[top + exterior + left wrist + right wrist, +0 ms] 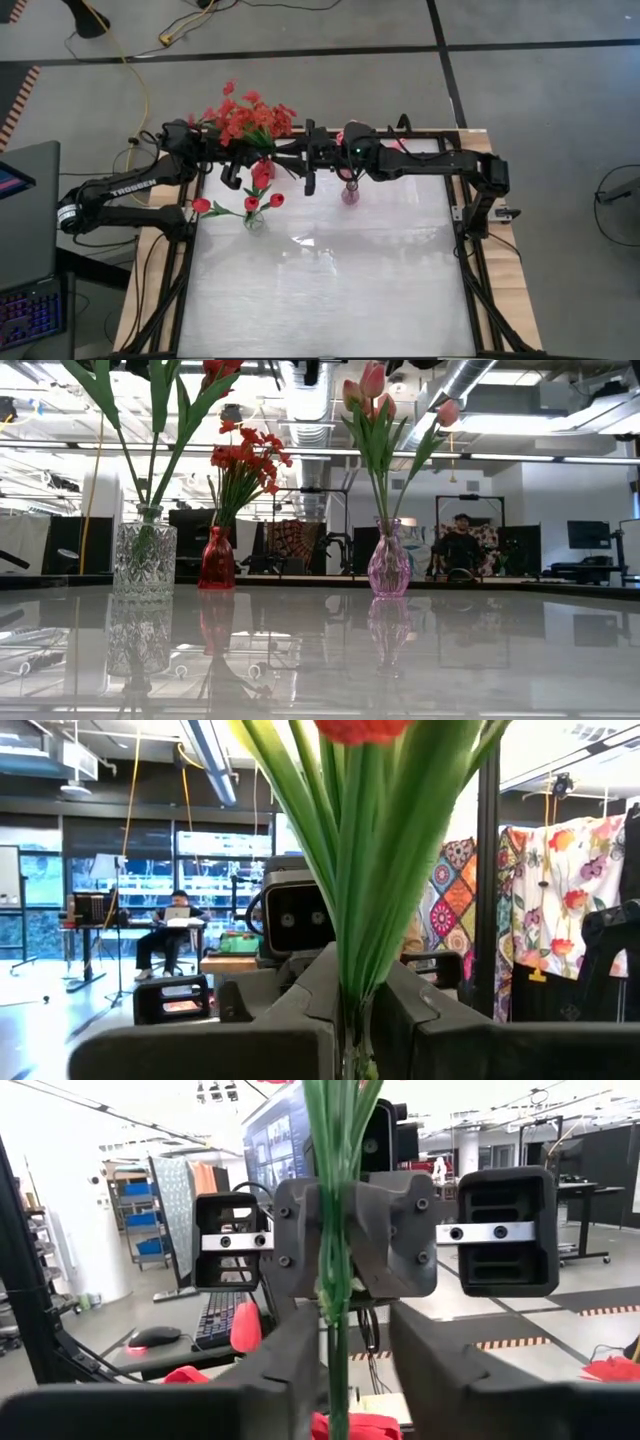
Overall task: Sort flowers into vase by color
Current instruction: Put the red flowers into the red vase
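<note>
Standing in their vases already are most of the flowers, so the sorting looks close to finished: the pink tulips (pixel 372 405) rise from a pink glass vase (pixel 389 565), the bushy red sprays (pixel 243 460) fill a red vase (pixel 216 560), and red tulips (pixel 240 203) lean out of a clear cut-glass vase (pixel 144 560) nearer the desk (pixel 330 290) front. No loose stems lie on the desk, so what is left seems only the bunch in hand. The left end effector (pixel 350 1040) is pressed together on green stems under a red bloom; the right end effector (pixel 338 1370) has stems between its fingers too, but they stand slightly apart, so I judge it is letting go rather than pinching. The overhead view shows both arms meeting at the desk's far edge above the red and pink vases. The wrist views show the stems between the fingers, and the level view shows each vase's colour and that a person sits far behind.
</note>
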